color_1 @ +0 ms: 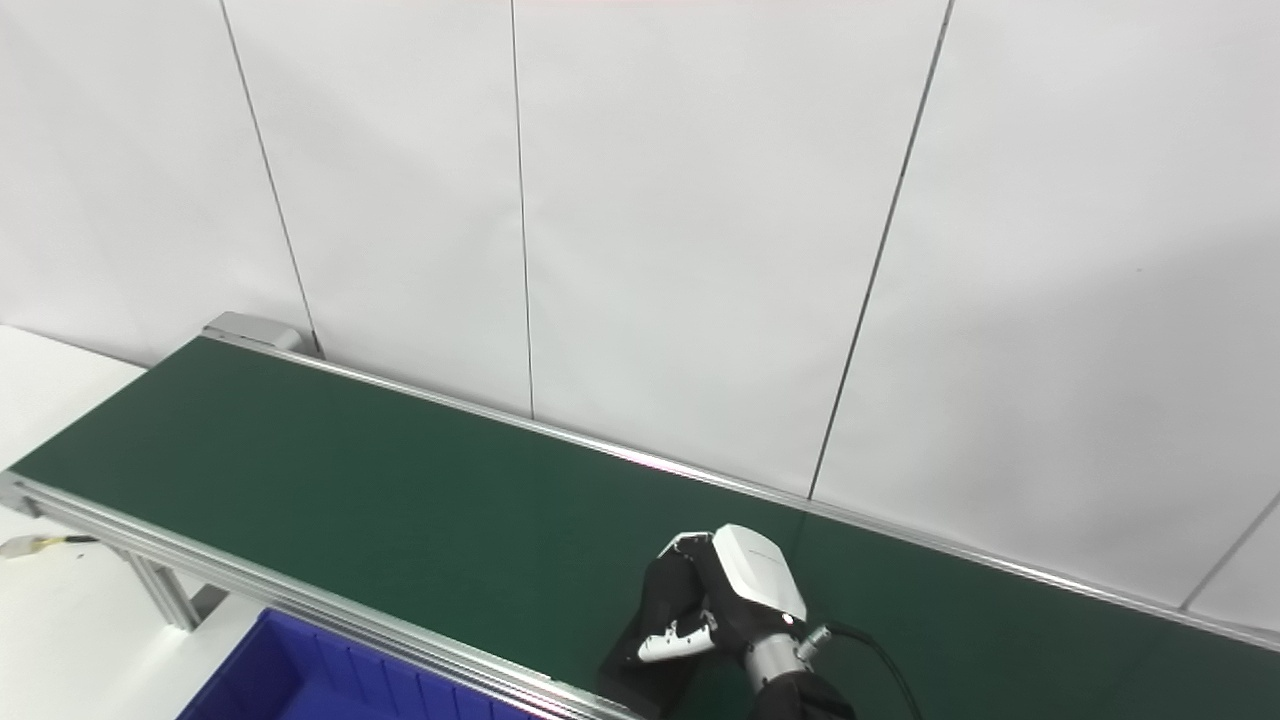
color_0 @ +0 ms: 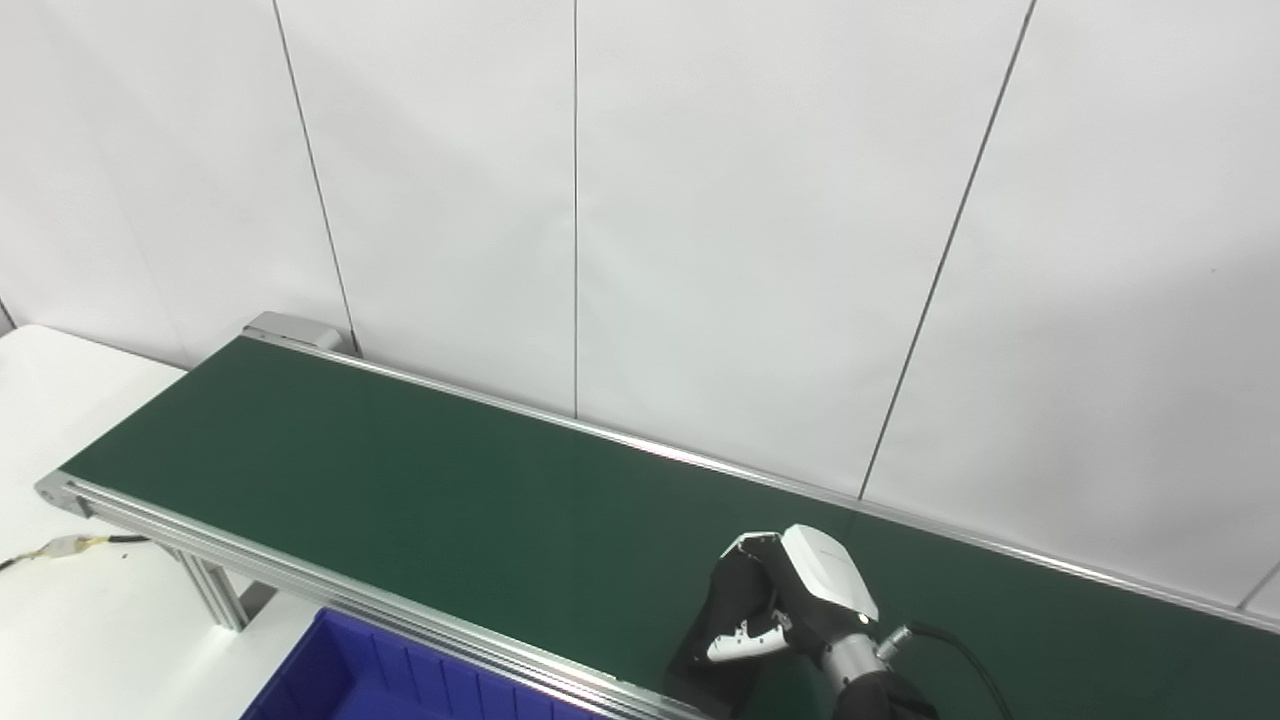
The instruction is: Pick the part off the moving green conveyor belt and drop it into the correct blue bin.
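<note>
Green belt (color_0: pixel 420 470): no loose part is seen.
Right hand (color_0: pixel 785 605): fingers curled down on a black part (color_1: pixel 650 672) at the near rail.
Bin (color_0: pixel 350 675): blue, below the rail.

Green conveyor belt (color_0: pixel 420 480) runs diagonally from far left to near right. Dark, box-like part (color_1: pixel 650 675) lies at its near edge, under curled fingers. Blue bin (color_0: pixel 370 680) sits near left, below belt.

I'm seeing a white panelled wall (color_0: pixel 760 220) with thin dark seams (color_0: pixel 575 200) running behind; white table (color_0: pixel 60 400) sitting far left.
</note>
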Robot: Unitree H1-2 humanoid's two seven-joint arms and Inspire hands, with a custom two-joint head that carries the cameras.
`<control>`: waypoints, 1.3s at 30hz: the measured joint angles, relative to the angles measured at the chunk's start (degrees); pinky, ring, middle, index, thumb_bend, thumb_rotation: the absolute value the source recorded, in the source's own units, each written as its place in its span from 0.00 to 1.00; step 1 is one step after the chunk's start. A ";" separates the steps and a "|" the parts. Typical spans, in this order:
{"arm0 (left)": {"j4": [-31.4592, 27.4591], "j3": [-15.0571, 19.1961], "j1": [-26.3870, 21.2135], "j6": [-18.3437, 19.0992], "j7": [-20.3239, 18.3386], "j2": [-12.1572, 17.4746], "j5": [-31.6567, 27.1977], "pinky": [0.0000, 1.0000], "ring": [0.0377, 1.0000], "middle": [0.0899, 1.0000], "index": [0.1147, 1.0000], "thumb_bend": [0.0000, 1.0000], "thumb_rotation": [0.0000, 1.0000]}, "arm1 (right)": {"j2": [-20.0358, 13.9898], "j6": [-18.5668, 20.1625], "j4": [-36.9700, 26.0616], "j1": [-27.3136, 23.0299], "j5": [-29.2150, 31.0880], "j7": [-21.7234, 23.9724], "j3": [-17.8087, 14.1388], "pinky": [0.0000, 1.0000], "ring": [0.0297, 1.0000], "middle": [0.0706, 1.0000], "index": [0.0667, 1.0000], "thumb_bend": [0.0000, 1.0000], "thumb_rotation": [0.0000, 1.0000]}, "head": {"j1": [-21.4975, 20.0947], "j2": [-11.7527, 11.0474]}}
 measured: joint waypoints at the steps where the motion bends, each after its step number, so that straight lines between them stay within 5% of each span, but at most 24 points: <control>1: 0.00 0.01 -0.02 0.00 -0.01 0.00 0.00 0.75 0.77 0.79 0.81 0.92 0.33 | -0.04 0.00 -0.81 0.62 0.16 0.01 -0.35 0.26 0.34 0.42 0.52 0.50 0.00 | 0.00 0.00; 16: 0.06 0.19 -0.57 0.02 -0.42 1.04 -1.15 0.75 0.76 0.78 0.81 0.90 0.30 | -3.85 1.43 -19.28 7.79 4.15 3.23 -7.92 0.22 0.34 0.45 0.49 0.51 0.00 | -2.99 1.76; 27: -3.96 0.77 -0.35 0.92 -1.78 2.53 -2.02 0.77 0.77 0.78 0.80 0.88 0.24 | -5.36 7.69 -34.38 13.22 4.83 8.67 -11.52 0.25 0.33 0.42 0.53 0.50 0.00 | -9.92 5.27; 39: -7.17 1.43 0.15 2.43 -4.14 4.16 -5.57 0.72 0.76 0.79 0.81 0.87 0.24 | -7.93 10.28 -44.84 17.94 6.15 13.12 -15.03 0.28 0.34 0.43 0.53 0.50 0.00 | -15.73 10.54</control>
